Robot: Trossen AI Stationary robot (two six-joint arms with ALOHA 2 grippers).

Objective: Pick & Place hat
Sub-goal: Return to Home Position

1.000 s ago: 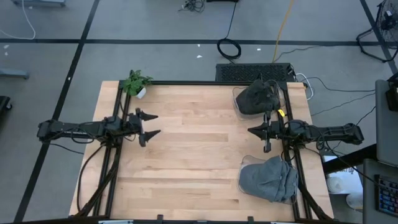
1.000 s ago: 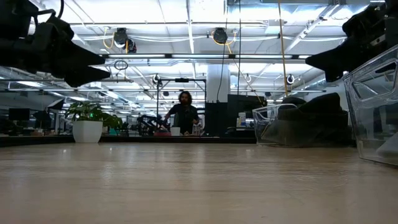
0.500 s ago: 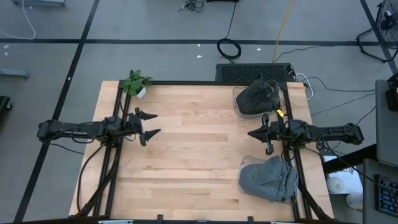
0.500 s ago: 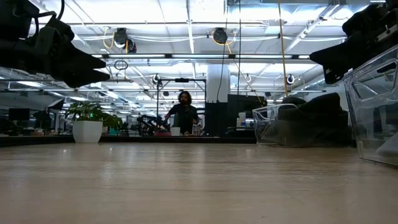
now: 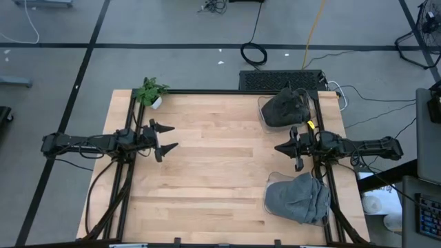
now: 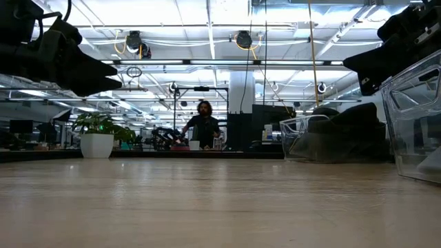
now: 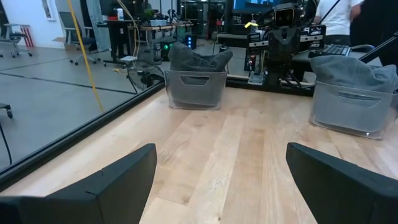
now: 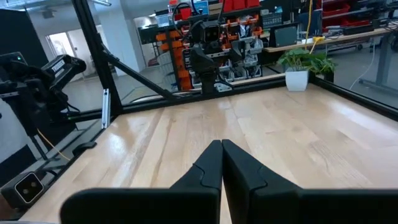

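Right gripper [image 5: 279,145]: we see its fingers pressed together, empty, over the table [image 5: 220,172] on its right side.
Left gripper [image 5: 172,137]: fingers spread, at the left side.
Gray cap [image 5: 300,198]: heaped in the near-right bin [image 5: 267,184].

My left gripper [image 5: 173,137] hangs over the left side of the table [image 5: 220,179], fingers spread wide. My right gripper [image 5: 278,145] faces it from the right side, fingers pinched together, between two clear bins. The far bin [image 5: 261,111] holds a dark cap [image 5: 284,107] — the near bin [image 5: 269,180] is heaped with gray caps [image 5: 300,198]. A potted plant [image 5: 150,91] sits at the far-left corner.
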